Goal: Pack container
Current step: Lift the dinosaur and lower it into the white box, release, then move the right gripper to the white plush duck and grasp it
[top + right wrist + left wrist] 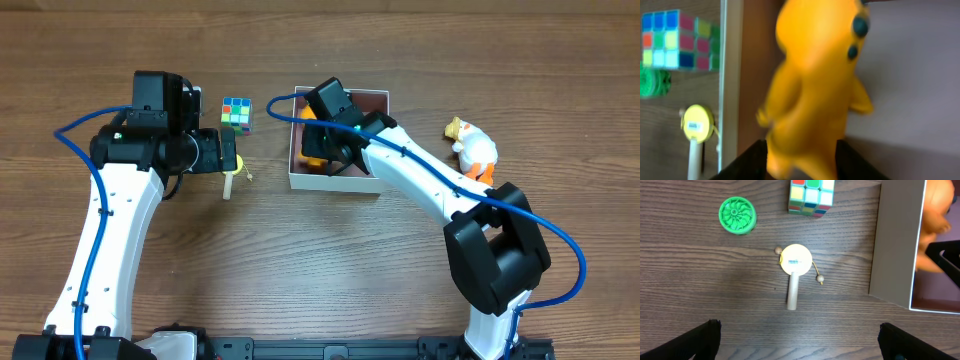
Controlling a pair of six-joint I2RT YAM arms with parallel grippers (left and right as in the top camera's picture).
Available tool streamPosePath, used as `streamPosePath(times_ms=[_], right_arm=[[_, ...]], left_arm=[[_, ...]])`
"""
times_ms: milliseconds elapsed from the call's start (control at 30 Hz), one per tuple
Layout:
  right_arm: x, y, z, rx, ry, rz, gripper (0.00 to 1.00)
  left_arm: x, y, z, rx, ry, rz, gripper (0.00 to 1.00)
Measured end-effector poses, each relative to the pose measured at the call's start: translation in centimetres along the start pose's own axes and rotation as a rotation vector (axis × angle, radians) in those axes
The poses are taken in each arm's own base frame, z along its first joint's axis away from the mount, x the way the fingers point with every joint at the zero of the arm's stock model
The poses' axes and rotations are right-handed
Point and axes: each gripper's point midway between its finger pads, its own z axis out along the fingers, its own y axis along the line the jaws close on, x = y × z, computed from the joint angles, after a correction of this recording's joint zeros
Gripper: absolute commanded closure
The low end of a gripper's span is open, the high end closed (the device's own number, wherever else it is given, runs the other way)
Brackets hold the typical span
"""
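The container (335, 183) is a shallow square box with white walls and a mauve inside, at the table's middle back. It also shows in the left wrist view (895, 245) and the right wrist view (920, 75). My right gripper (335, 150) (800, 160) is inside it, opening around an orange figure toy (313, 140) (815, 75) at the box's left side. That toy also shows in the left wrist view (935, 225). My left gripper (228, 155) (800, 345) is open and empty, over the wood to the left of the box.
A Rubik's cube (237, 115) (810, 197) lies left of the box. A small yellow rattle drum on a wooden stick (232, 172) (796, 260) lies below it. A green ribbed disc (737, 215) sits further left. A white and orange duck toy (472, 150) lies right of the box.
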Motion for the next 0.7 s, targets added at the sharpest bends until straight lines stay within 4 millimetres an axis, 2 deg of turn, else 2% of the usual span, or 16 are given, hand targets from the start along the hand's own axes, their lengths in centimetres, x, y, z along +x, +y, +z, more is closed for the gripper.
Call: streamPosePath(times_ms=[167,233,267,333,400,433,500,533,567,633,700], right_arm=[[0.0,0.2,-0.3,-0.009,0.001,-0.028,0.47],[-0.4,0.4,-1.7,-0.008,-0.018,-0.040,0.47],[-0.6,0.2,-2.7,0.002,-0.030,-0.051,0.46],[-1.9,0.4,-6.2,0.015,-0.084,-0.073,0.43],[-3.7,0.0,-11.4,0.038,-0.174,-0.092,0.43],[-4.3,-1.0,-14.3,0.071,-0.213,-0.106,0.39],[-5.1,-3.8,-18.3,0.153,-0.262,-0.108,0.24],[-5.3,-5.9,-19.9,0.215,-0.273,-0.095,0.09],[-5.9,-9.0,-21.3,0.296,-0.286,-0.059,0.05],[-7.1,-13.5,-22.1,0.399,-0.293,0.014,0.05],[-7.9,-18.3,-21.6,0.482,-0.278,0.100,0.05]], left_arm=[[0.0,0.0,0.0,0.000,0.000,0.000,0.00],[0.0,0.0,0.0,0.000,0.000,0.000,0.00],[0.0,0.0,0.0,0.000,0.000,0.000,0.00],[0.0,0.0,0.0,0.000,0.000,0.000,0.00],[0.0,0.0,0.0,0.000,0.000,0.000,0.00],[0.0,0.0,0.0,0.000,0.000,0.000,0.00],[0.0,0.0,0.0,0.000,0.000,0.000,0.00],[0.0,0.0,0.0,0.000,0.000,0.000,0.00],[0.0,0.0,0.0,0.000,0.000,0.000,0.00],[0.0,0.0,0.0,0.000,0.000,0.000,0.00],[0.0,0.0,0.0,0.000,0.000,0.000,0.00]])
